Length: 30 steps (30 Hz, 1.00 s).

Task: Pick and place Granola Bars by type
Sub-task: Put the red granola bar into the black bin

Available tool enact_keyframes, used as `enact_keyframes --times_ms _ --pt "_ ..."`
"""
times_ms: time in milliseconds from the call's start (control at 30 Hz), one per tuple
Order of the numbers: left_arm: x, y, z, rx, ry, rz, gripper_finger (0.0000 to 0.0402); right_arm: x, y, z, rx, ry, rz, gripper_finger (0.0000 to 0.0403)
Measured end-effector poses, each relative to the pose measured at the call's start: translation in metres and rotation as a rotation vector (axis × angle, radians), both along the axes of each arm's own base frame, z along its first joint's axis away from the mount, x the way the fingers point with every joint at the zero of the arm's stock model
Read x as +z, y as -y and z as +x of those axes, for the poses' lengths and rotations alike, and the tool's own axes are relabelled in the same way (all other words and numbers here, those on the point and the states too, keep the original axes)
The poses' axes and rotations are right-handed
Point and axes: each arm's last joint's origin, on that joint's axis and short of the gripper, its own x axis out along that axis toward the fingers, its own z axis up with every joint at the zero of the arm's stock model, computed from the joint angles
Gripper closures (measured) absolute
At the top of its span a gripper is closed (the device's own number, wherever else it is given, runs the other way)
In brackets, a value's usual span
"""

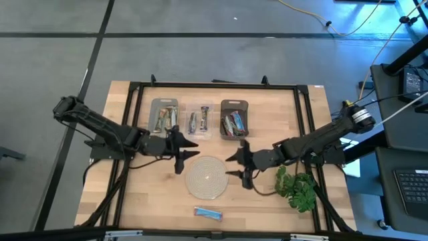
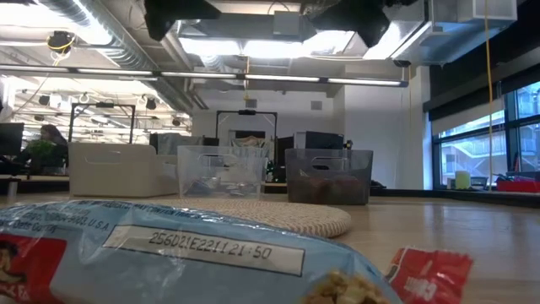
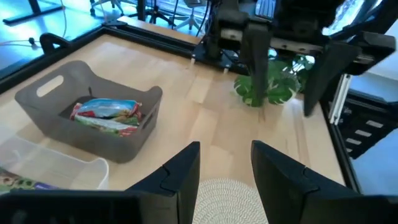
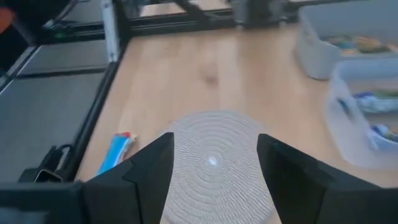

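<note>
End effectors (image 1: 182, 149) empty; bars (image 1: 232, 123) in bins (image 1: 234, 105)

I count three bins (image 1: 164, 104) in a row on the surface (image 1: 267, 201): one pale grey, one clear, one dark grey, the clear one with two granola bars, the others with bars too bunched to count. One blue bar (image 1: 207, 213) lies loose. Also one woven mat (image 1: 206, 177), one plant (image 1: 297, 188), and my two arms.
</note>
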Motion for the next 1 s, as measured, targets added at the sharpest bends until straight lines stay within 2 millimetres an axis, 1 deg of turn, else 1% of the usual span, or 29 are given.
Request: enact_keyframes --times_ms 167,367,533,667,767,867,1000 --pt "-0.001 0.009 -0.004 0.020 0.004 -0.001 0.0265 -0.012 -0.016 0.012 0.075 -0.036 -0.064 0.0181" --pt "-0.006 0.014 -0.008 0.018 -0.043 -0.019 0.0265 -0.011 -0.049 0.036 0.158 -0.063 -0.111 0.0189" --pt "-0.012 0.018 -0.014 -0.011 -0.120 0.002 0.0265 -0.019 -0.076 0.061 0.160 -0.179 -0.116 0.0190" --pt "-0.016 0.021 -0.018 -0.023 -0.156 0.002 0.0265 -0.035 -0.094 0.080 0.137 -0.289 -0.115 0.0190" --pt "-0.017 0.025 -0.020 -0.040 -0.165 0.004 0.0265 -0.045 -0.103 0.091 0.117 -0.349 -0.086 0.0190" --pt "-0.017 0.028 -0.022 -0.054 -0.172 0.009 0.0265 -0.055 -0.111 0.100 0.115 -0.379 -0.019 0.0190" --pt "-0.017 0.032 -0.024 -0.069 -0.171 0.010 0.0265 -0.063 -0.119 0.107 0.192 -0.428 0.087 0.0190"
